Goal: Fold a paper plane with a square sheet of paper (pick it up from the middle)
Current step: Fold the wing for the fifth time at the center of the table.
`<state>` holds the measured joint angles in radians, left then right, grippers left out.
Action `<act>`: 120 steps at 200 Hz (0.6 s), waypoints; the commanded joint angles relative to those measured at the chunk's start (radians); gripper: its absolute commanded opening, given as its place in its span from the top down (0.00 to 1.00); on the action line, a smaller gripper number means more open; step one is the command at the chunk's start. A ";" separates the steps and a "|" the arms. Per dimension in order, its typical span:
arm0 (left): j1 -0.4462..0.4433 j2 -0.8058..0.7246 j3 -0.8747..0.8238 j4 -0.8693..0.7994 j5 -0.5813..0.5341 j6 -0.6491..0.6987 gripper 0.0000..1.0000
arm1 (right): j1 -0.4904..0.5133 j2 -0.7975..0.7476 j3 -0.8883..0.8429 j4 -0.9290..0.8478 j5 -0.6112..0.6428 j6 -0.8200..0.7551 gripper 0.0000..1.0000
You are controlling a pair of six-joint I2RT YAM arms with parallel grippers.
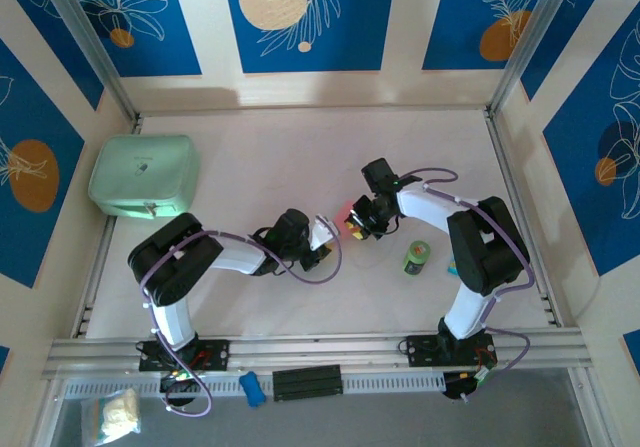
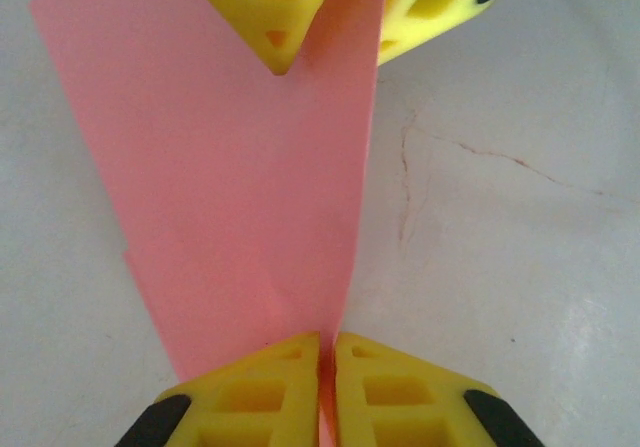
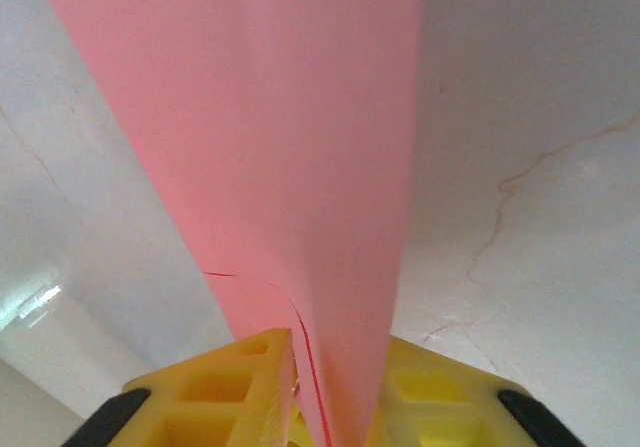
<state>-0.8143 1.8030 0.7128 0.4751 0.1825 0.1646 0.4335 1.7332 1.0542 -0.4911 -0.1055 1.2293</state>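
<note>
Your left gripper was closing on 1 end of the pink sheet of paper, holding it over the middle of the table, probably so a crease could be set. To its right, your right gripper straddled the other end, jaws slightly apart, seemingly not pinching.

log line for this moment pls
left gripper: closing on one end of pink paper | right gripper: jaws either side of other end, grip unclear | paper: spans between the two
</note>
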 commanded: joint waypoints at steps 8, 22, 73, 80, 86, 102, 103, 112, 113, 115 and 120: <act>0.014 0.012 -0.017 0.022 0.024 -0.061 0.90 | -0.016 -0.047 0.026 -0.042 -0.012 -0.016 0.71; 0.027 0.004 -0.016 0.018 0.044 -0.103 0.91 | -0.024 -0.053 0.026 -0.048 -0.010 -0.023 0.68; 0.100 0.021 0.031 -0.041 0.203 -0.330 0.91 | -0.059 -0.085 0.027 -0.082 0.017 -0.076 0.54; 0.110 0.027 0.037 -0.045 0.226 -0.360 0.91 | -0.066 -0.093 0.024 -0.083 0.023 -0.085 0.53; 0.118 0.033 0.041 -0.044 0.250 -0.387 0.91 | -0.073 -0.099 0.020 -0.083 0.026 -0.093 0.52; 0.137 0.046 0.049 -0.029 0.302 -0.456 0.92 | -0.089 -0.116 0.014 -0.086 0.034 -0.116 0.50; 0.139 0.046 0.049 -0.028 0.307 -0.461 0.92 | -0.090 -0.117 0.013 -0.086 0.035 -0.118 0.50; 0.149 0.054 0.052 -0.018 0.334 -0.495 0.91 | -0.098 -0.127 0.005 -0.079 0.036 -0.130 0.49; 0.150 0.054 0.053 -0.018 0.336 -0.499 0.91 | -0.099 -0.129 0.004 -0.078 0.035 -0.131 0.49; 0.152 0.055 0.054 -0.017 0.340 -0.506 0.92 | -0.100 -0.131 0.002 -0.077 0.035 -0.133 0.49; 0.157 0.058 0.057 -0.014 0.348 -0.523 0.92 | -0.105 -0.135 -0.001 -0.073 0.035 -0.141 0.49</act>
<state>-0.6815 1.8343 0.7456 0.4629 0.4107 -0.2138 0.3492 1.6485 1.0584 -0.5411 -0.0814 1.1412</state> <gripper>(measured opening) 0.087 0.503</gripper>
